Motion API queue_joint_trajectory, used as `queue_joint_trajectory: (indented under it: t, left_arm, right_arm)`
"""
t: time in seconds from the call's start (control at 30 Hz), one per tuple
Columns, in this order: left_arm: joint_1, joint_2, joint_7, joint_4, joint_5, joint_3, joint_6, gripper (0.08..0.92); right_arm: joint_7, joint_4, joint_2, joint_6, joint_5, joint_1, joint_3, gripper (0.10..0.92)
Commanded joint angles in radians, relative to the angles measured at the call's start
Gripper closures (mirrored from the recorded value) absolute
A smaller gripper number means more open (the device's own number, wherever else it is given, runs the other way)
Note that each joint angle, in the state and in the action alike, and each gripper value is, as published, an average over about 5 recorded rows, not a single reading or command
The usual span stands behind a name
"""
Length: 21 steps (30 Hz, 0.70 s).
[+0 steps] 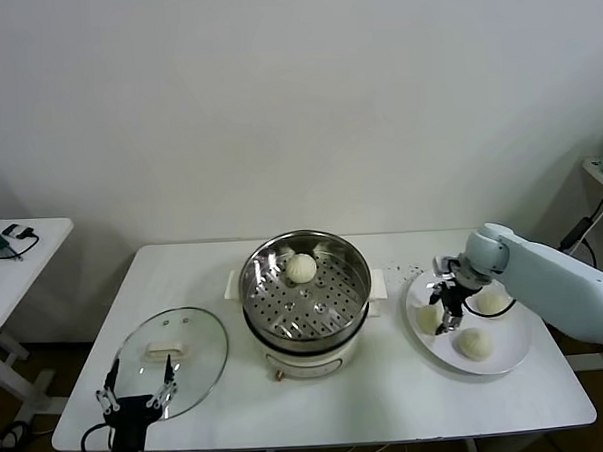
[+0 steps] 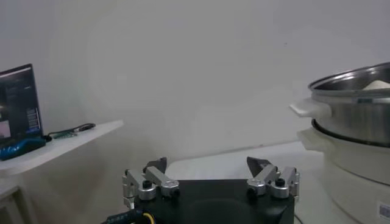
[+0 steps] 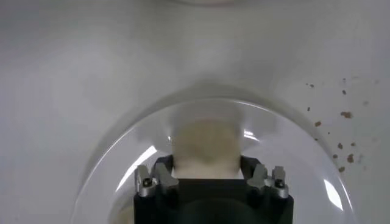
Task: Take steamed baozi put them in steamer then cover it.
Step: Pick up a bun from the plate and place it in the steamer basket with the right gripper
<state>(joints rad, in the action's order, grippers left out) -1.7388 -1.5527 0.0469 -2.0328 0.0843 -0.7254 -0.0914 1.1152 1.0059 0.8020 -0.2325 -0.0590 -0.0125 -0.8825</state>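
I have the right gripper (image 1: 448,310) down on the white plate (image 1: 515,349) at the right of the tabletop, its jaws closing on the sides of a steamed baozi (image 3: 204,146), which I judge soft and light, so I squeeze gently; the left gripper (image 1: 139,391) waits with jaws apart near the cover (image 1: 172,357).

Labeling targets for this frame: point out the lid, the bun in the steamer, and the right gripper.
lid (image 1: 192,359): head view, on the clear glass right of its handle.
bun in the steamer (image 1: 301,268): head view, on its pleated top.
right gripper (image 1: 447,313): head view, midway between fingertips, over the plate.
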Motion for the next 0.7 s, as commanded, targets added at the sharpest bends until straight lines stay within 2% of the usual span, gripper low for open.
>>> queue_joint_trajectory:
  t: [0.03,0.27,0.43,0.7]
  left_arm:
    - [-0.005,-0.001,0.001,-0.002,0.001,0.000,-0.002,0.177]
    - [-0.011,0.001,0.001,-0.009,-0.001,-0.002,-0.002,0.177]
    - [-0.017,0.001,0.002,-0.012,0.000,0.004,-0.002,0.177]
    - [-0.020,0.000,0.003,-0.021,0.001,0.020,-0.001,0.177]
  right_arm:
    - [0.004,-0.010,0.002,0.014,-0.007,-0.007,0.009,0.382]
    - [0.008,0.026,-0.045,0.022,-0.096,-0.188,-0.077,0.395]
    - [0.014,0.057,-0.046,0.028,-0.246,-0.450,-0.263,0.390]
    - [0.006,0.100,0.101,-0.028,-0.491,-0.742,-0.461,0.397]
